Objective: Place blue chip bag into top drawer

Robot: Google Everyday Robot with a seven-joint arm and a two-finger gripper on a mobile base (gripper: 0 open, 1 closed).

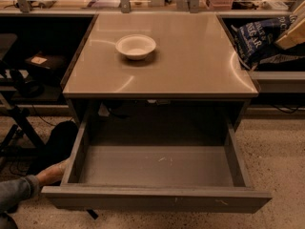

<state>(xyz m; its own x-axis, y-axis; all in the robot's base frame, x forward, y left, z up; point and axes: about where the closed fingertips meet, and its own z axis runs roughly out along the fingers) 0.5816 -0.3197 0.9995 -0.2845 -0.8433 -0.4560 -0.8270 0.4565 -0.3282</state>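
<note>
The blue chip bag (pixel 259 39), crumpled navy foil with white lettering, hangs in the air just past the table's right edge, above the side shelf. My gripper (pixel 291 32) is at the frame's right edge, shut on the bag's right side; only a tan finger shows. The top drawer (pixel 157 168) is pulled fully open below the table top, its bare grey floor empty and its front panel (pixel 157 200) nearest the camera. The bag is to the right of and well above the drawer.
A white bowl (pixel 136 46) sits on the tan table top (pixel 190 61), left of centre. A person's bare ankle and grey-blue jeans leg show by the drawer's left front corner. Cluttered shelves run behind and beside the table.
</note>
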